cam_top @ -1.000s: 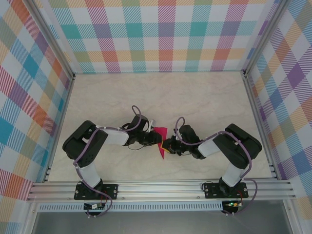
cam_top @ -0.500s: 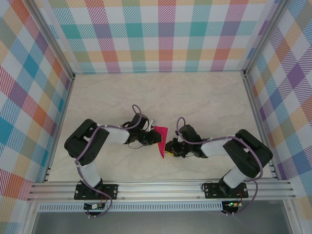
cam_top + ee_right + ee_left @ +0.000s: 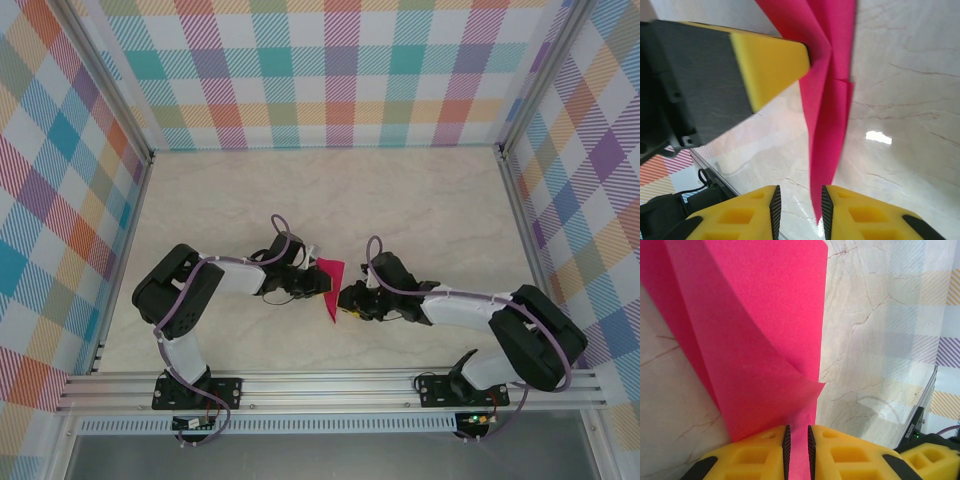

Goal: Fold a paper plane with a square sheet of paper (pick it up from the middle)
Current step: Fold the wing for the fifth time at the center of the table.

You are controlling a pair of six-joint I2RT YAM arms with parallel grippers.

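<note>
Right elbow swings out and lower; we see left gripper (image 3: 797, 436) pinching the paper plane (image 3: 765, 340), right gripper (image 3: 798, 200) fingers narrowly parted around its tip.

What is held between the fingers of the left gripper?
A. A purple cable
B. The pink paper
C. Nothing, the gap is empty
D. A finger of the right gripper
B: in the left wrist view the two yellow fingers of the left gripper stand almost together, and the folded pink paper runs down into the narrow gap between them.
</note>
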